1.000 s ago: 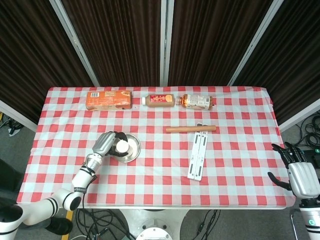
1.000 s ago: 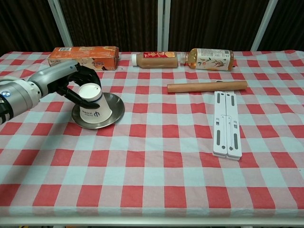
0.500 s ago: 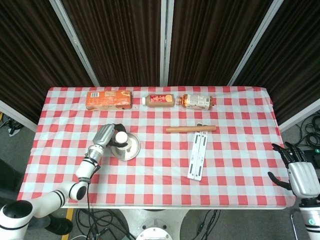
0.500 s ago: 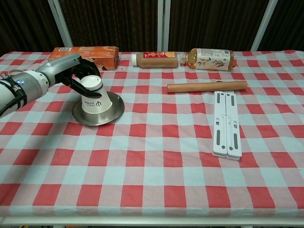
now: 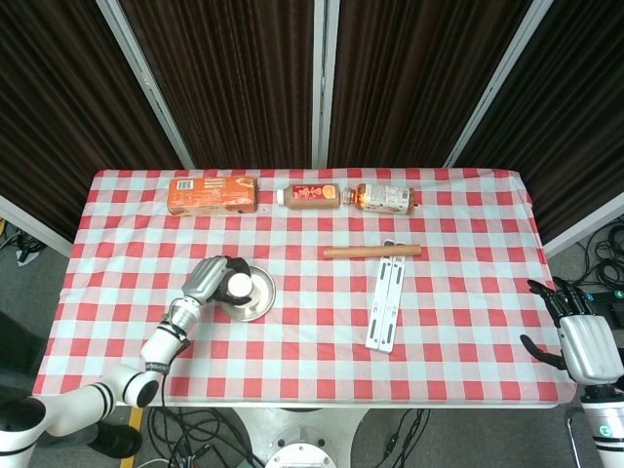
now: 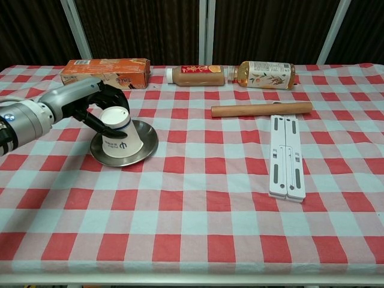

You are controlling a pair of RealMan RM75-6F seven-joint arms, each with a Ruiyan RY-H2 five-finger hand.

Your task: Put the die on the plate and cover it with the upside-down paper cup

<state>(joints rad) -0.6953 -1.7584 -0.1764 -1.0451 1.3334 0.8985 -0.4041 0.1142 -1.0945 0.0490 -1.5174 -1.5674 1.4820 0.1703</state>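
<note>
A white paper cup stands upside down and tilted on the metal plate, bottom leaning toward the left. My left hand wraps around the cup's upper part from the left and holds it. The head view shows the same cup on the plate under my left hand. The die is hidden; I cannot see it in either view. My right hand hangs off the table's right edge, fingers spread, holding nothing.
An orange carton lies at the back left, close behind my left hand. Two bottles lie along the far edge. A wooden rod and a white folded stand lie right of centre.
The left hand tipped the cup upright half a second ago, then leaned it back leftward; the hand shifted slightly toward the front. The plate moved a little with it. The right hand stayed still.
</note>
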